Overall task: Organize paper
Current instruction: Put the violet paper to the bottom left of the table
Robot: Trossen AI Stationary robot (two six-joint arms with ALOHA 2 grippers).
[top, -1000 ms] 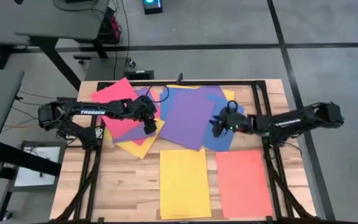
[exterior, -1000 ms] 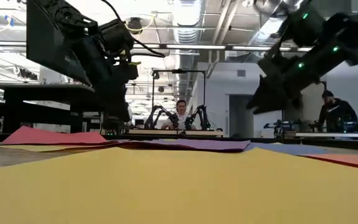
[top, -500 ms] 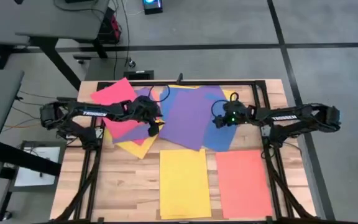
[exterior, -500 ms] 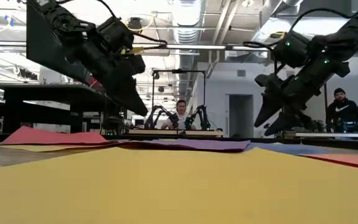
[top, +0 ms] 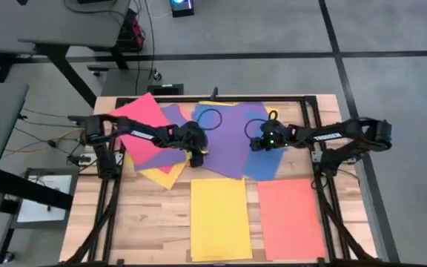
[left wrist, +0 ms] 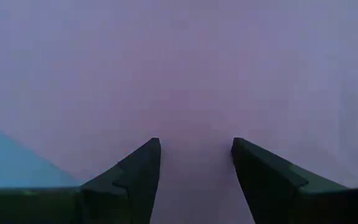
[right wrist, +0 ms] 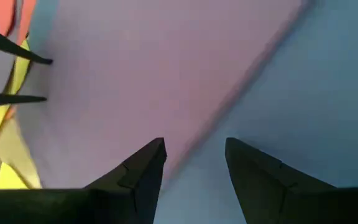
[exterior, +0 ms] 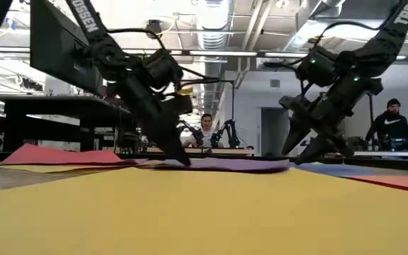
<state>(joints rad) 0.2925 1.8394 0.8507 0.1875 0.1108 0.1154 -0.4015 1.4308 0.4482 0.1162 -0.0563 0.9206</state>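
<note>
Over purple sheet [top: 224, 141]: L gripper [top: 197, 154] & R gripper [top: 258, 142], fingers apart; "TROSSEN" on arms.

The high view looks straight down on the whole table [top: 161, 222] and both arms. The low view sits at tabletop height, facing level across the sheets into the room. Each wrist view looks down from close range onto the purple sheet [top: 224, 141], which all four views share.
</note>
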